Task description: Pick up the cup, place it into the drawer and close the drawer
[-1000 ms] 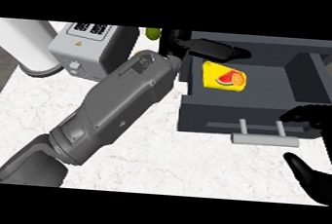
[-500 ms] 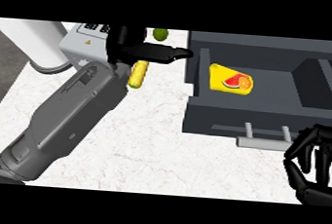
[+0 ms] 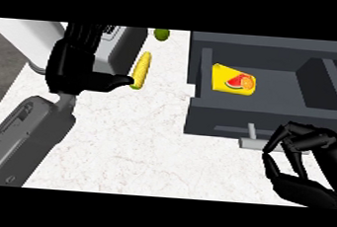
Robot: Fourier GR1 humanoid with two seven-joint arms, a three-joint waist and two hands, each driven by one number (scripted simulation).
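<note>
A yellow cup (image 3: pixel 233 82) with a watermelon picture lies on its side inside the open grey drawer (image 3: pixel 200 113), near its left wall. My right hand (image 3: pixel 310 165) is at the drawer's front, fingers curled beside the pale handle (image 3: pixel 252 139), and I cannot tell if it touches it. My left hand (image 3: pixel 76 67) stands open over the counter to the left of the drawer, holding nothing, its thumb pointing toward a yellow corn cob (image 3: pixel 140 70).
The corn cob lies on the white marble counter (image 3: pixel 140 143). A green fruit (image 3: pixel 161 34) sits at the back. A grey toaster (image 3: pixel 122 38) shows behind my left hand. The counter's left edge drops off to a dark floor.
My left arm has pulled back leftward and away from the drawer, leaving the cup inside. My right hand has moved left toward the drawer handle.
</note>
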